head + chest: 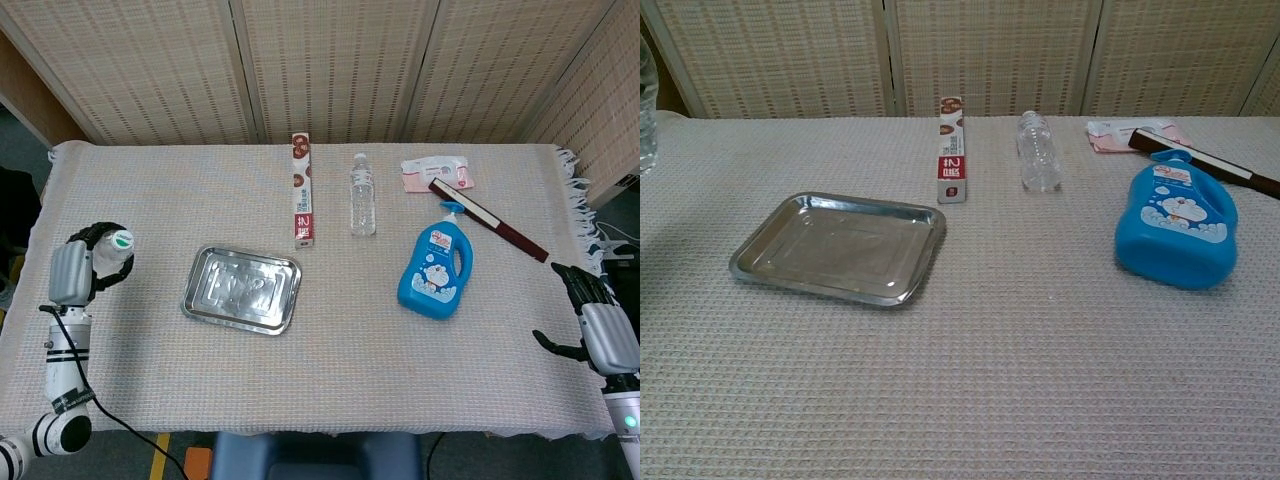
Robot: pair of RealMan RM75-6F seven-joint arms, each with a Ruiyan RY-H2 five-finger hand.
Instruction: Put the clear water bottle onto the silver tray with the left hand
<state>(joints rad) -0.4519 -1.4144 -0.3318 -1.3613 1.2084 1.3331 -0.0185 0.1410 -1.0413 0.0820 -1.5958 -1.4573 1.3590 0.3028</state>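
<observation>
A woven beige tablecloth (330,380) covers the whole table. On it, left of centre, lies the rectangular silver metal tray (242,289), bare inside. To the right stands the blue plastic detergent bottle with a cartoon label (435,266), lying on its back, and beyond it a long dark-red flat stick (488,219) rests slantwise, one end over a pink and white packet (436,173). Near the far edge lie a narrow red and white carton (303,190) and a second small clear plastic bottle (362,195), side by side but apart. The left hand (72,272) is raised at the table's left edge, well left of the tray, its fingers wrapped round the clear water bottle with a green and white cap (116,246). The right hand (601,325) hangs at the right edge, fingers spread, holding nothing.
</observation>
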